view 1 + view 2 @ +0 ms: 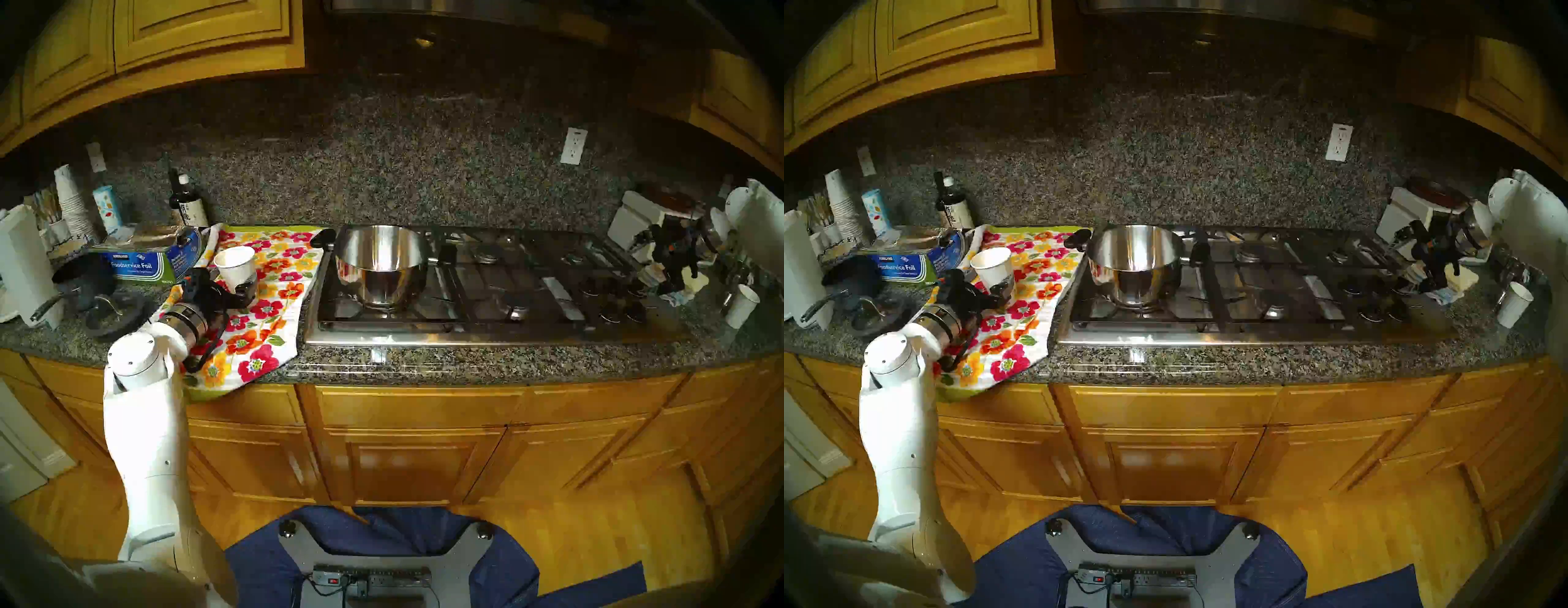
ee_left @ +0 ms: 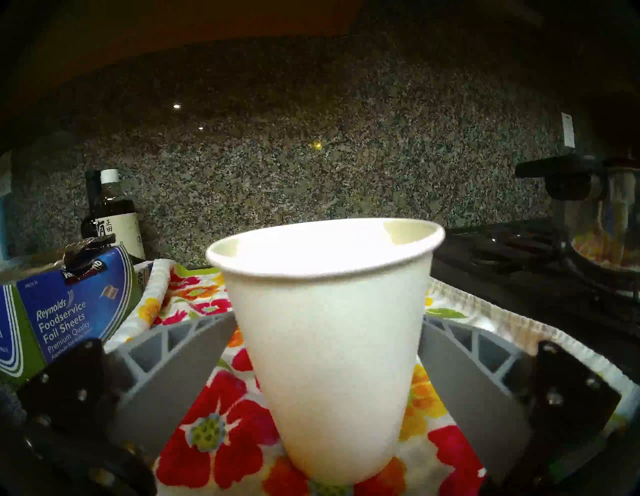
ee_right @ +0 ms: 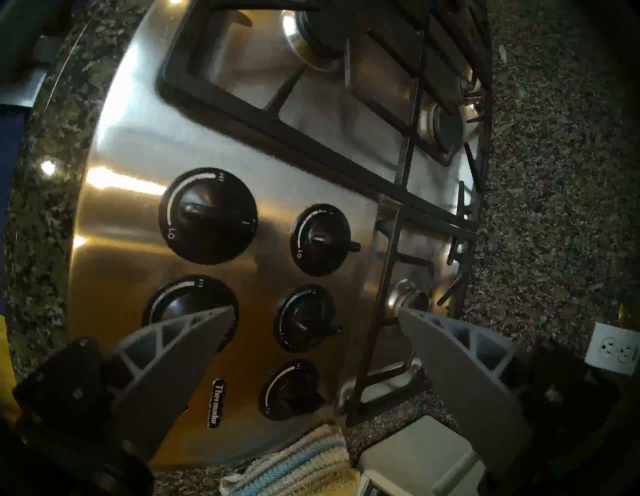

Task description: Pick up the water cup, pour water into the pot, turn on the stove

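Left claw: your left claw is standing wide, one grey finger on each side of the cup. Whether either finger is touching the wall, you cannot tell; nothing is being held yet.

Right claw: your right claw is hanging wide and empty above the knobs, with the lower-left knob partly behind one finger.

Cup: it is standing upright on the floral towel, at about 9 o'clock from the pot in the head view, well apart from it. The foil box is lying just beside the claw at 10 o'clock.

Pot: it is sitting on the front-left burner of the stove, at 3 o'clock from the cup. Its inside is showing only bare shiny steel; you are seeing no water in it.

Cup contents: the wrist view is looking at the rim almost level, and glare is washing out the inside, so you cannot tell how full it is.

Other cups: a second white cup is standing at the far right of the counter, and a stack of cups at the far left; neither is the one between your fingers.

Progress: judging by this, you are only at the first step. The grasp is not closed, so lifting, pouring and turning a knob are all remaining.

Stove: no flame is showing at any burner.
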`<action>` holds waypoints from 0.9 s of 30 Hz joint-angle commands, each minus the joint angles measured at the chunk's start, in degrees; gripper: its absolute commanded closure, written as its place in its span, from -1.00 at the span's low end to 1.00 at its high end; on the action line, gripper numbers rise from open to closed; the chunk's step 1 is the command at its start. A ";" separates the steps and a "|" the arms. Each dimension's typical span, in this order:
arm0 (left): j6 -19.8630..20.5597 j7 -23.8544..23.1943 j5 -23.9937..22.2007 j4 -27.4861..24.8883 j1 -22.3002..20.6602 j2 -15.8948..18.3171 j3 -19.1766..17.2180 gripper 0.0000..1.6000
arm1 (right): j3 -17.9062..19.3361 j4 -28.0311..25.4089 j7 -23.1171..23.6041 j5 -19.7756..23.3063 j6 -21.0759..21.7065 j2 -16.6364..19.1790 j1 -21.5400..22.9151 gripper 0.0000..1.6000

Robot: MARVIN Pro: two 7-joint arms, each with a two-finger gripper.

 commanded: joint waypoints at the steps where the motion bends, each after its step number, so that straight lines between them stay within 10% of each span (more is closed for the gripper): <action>1: -1.13 -0.11 -1.05 0.68 -3.43 -0.29 1.01 -1.00 | 0.47 0.29 0.18 0.07 -0.15 -0.03 1.81 -1.00; 18: -1.26 0.45 -0.84 3.72 -5.47 0.03 1.75 -1.00 | 0.47 0.28 0.21 0.08 -0.15 -0.03 1.83 -1.00; 19: -1.27 0.33 -0.90 3.79 -5.50 0.10 1.75 -0.86 | 0.47 0.28 0.21 0.08 -0.15 -0.02 1.83 -1.00; 20: -1.30 0.22 -0.93 3.85 -5.50 0.15 1.76 -0.04 | 0.47 0.28 0.21 0.08 -0.15 -0.02 1.83 -1.00; 27: -1.41 -0.19 -1.01 3.74 -5.19 0.28 1.82 0.27 | 0.46 0.27 0.23 0.09 -0.15 -0.02 1.84 -1.00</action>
